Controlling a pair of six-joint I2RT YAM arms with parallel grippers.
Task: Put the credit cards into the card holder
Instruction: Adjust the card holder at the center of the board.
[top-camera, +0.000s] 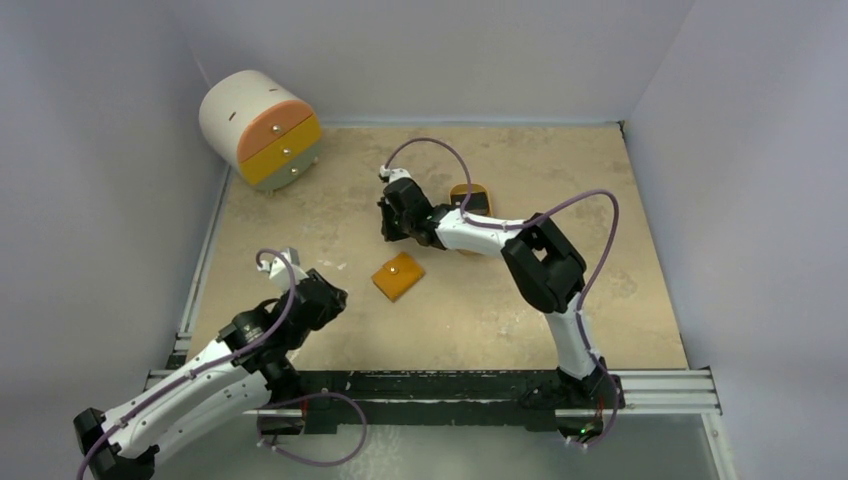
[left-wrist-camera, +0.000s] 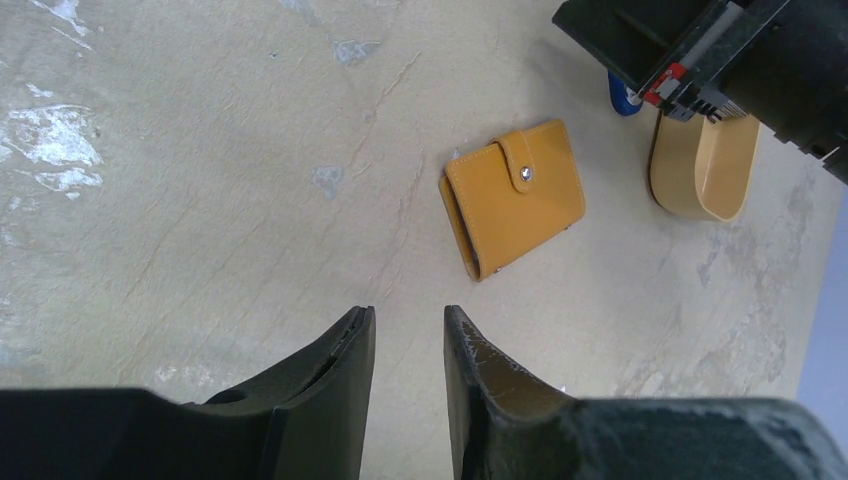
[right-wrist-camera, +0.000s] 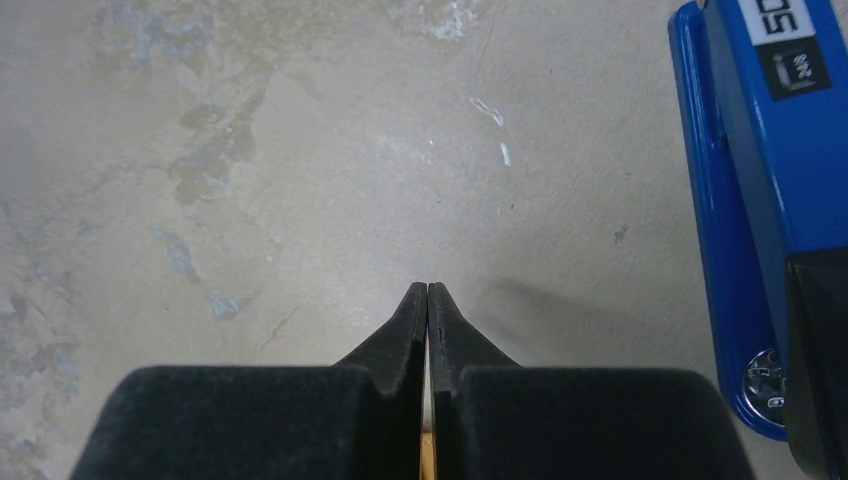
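Card holder flat, diagonal, snap-side up

Bare tabletop near and left of the card holder: open approach. Right arm spans behind it; stapler and oval tray crowd there.

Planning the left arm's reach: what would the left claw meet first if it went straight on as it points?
Likely bare table, since the left claw aims just beside the orange card holder; depth is unclear.
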